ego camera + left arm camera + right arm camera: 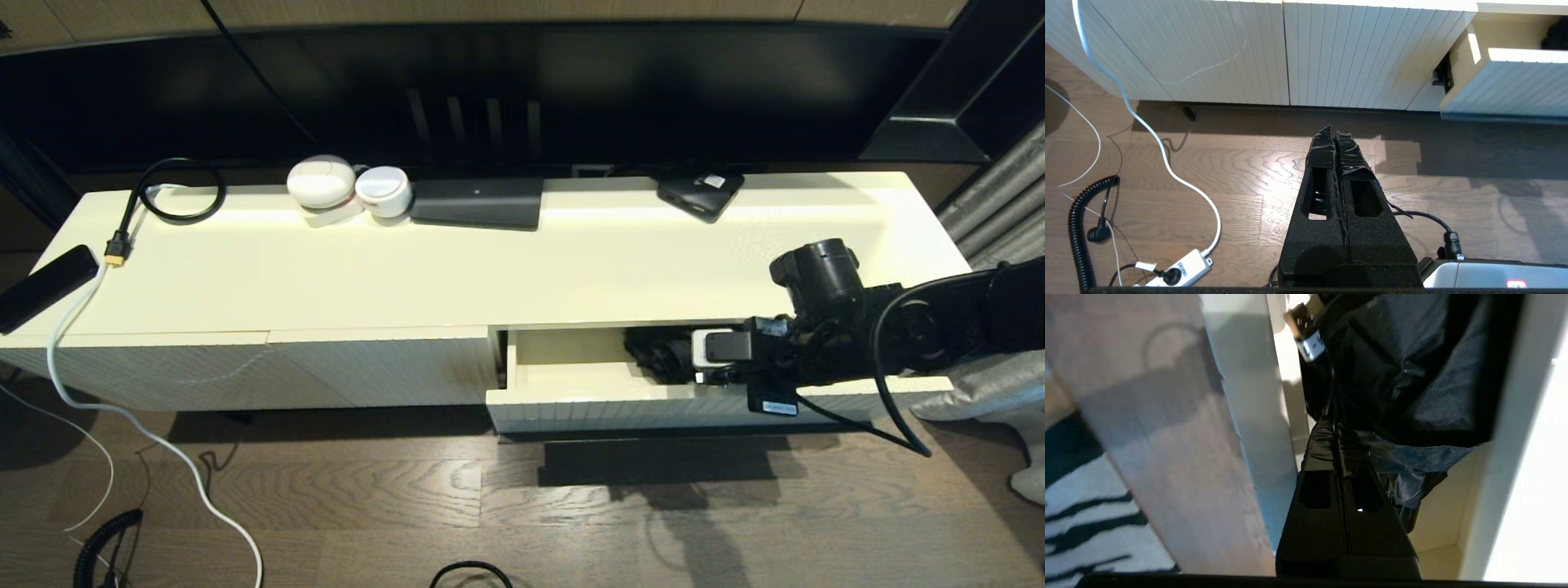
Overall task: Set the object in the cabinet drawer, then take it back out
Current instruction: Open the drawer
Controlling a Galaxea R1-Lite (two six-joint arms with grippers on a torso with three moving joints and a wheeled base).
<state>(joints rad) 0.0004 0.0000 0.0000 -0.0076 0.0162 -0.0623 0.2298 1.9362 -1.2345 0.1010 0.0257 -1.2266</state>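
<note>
The cabinet drawer stands pulled out at the right of the low cream cabinet, and its ribbed front also shows in the left wrist view. A crumpled black bag lies inside it. A cable with a gold plug sits beside the bag. My right gripper reaches into the drawer from the right. In its wrist view the right gripper has its fingers pressed together on a fold at the bag's edge. My left gripper hangs shut and empty over the wooden floor, in front of the cabinet.
On the cabinet top sit two white round devices, a black flat box, a black gadget, a looped black cable and a phone. Handleless ribbed panels close the left side. Cables and a power strip lie on the floor.
</note>
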